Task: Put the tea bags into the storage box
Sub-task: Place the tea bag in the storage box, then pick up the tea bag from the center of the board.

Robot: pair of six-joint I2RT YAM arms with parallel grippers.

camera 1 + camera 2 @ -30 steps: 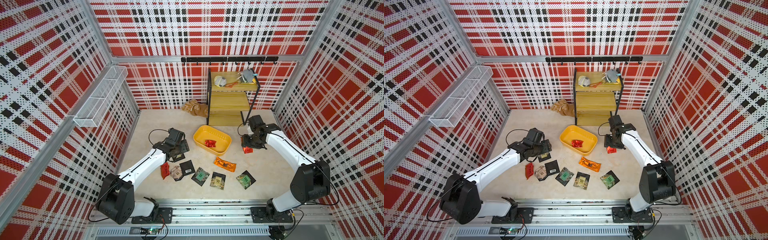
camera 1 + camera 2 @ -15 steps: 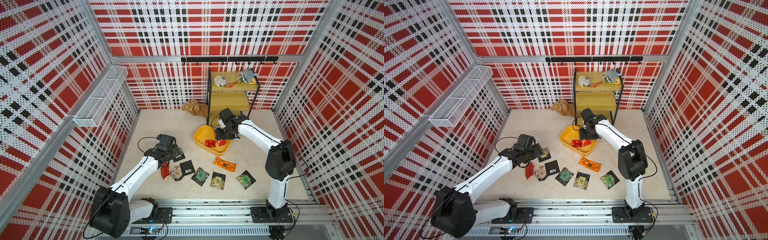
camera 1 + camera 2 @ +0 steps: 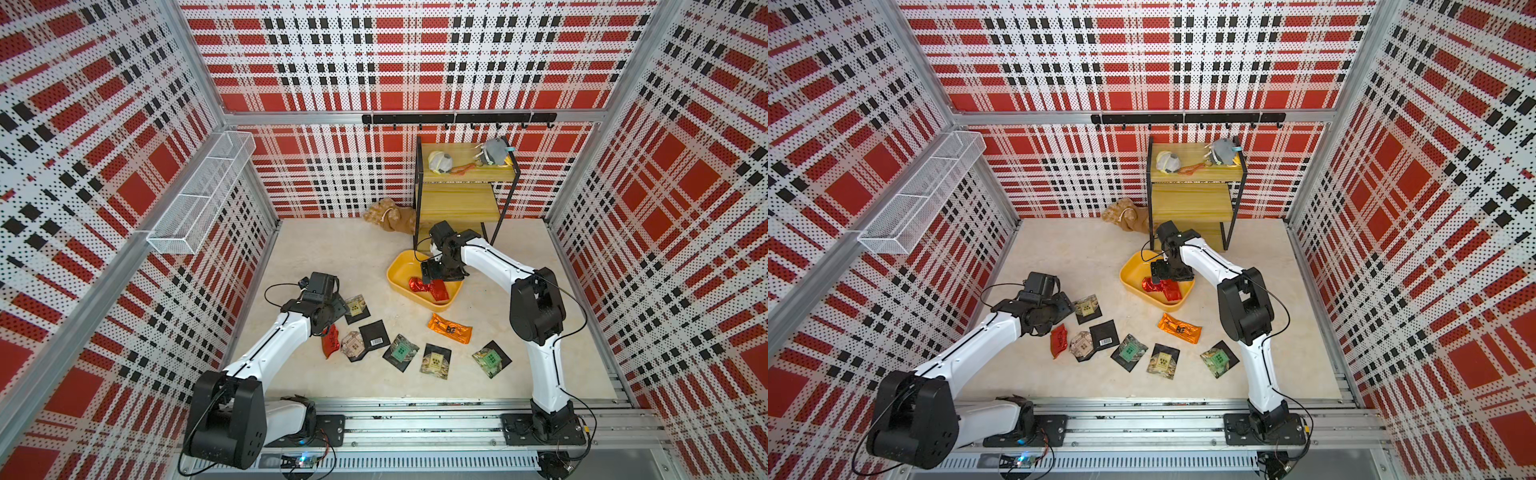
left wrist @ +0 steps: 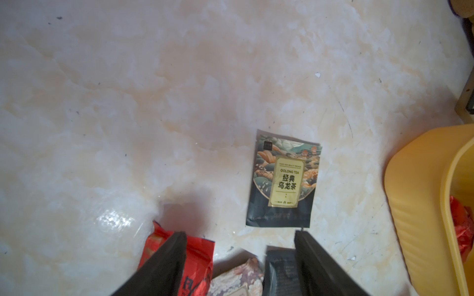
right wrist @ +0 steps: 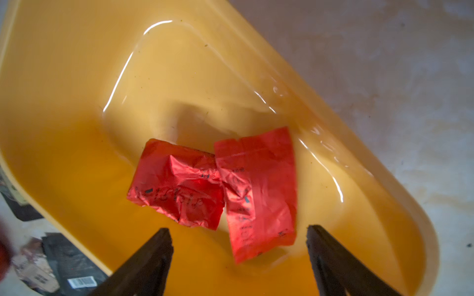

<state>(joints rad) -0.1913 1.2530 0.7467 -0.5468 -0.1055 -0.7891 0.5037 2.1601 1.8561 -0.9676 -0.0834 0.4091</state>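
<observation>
Inspecting the storage box (image 3: 400, 271): part filled

Over the yellow box hangs the right end effector (image 5: 238, 230), jaws spread wide with nothing between them. Directly beneath it, on the floor of the box, lie two red foil tea bags: the crumpled red sachet (image 5: 177, 184) and the flatter red sachet (image 5: 259, 191), their edges touching. The box sits on the surface (image 3: 332, 257), just in front of the wooden shelf (image 3: 457, 199).

Low over a cluster of three sachets is the left end effector (image 4: 239, 234), likewise open and holding nothing. The cluster is made up of the loose red sachet (image 4: 200, 256), the pale patterned sachet (image 4: 236, 279) and the plain black sachet (image 4: 280, 271). The oolong sachet (image 4: 282, 179) lies flat just beside this end effector, between it and the box, touching neither.

Also outside the box, flat on the surface, are the orange sachet (image 3: 450, 328), the tan-label sachet (image 3: 435, 360) and two green-label ones, the nearer green sachet (image 3: 401, 351) and the farther green sachet (image 3: 491, 358).
</observation>
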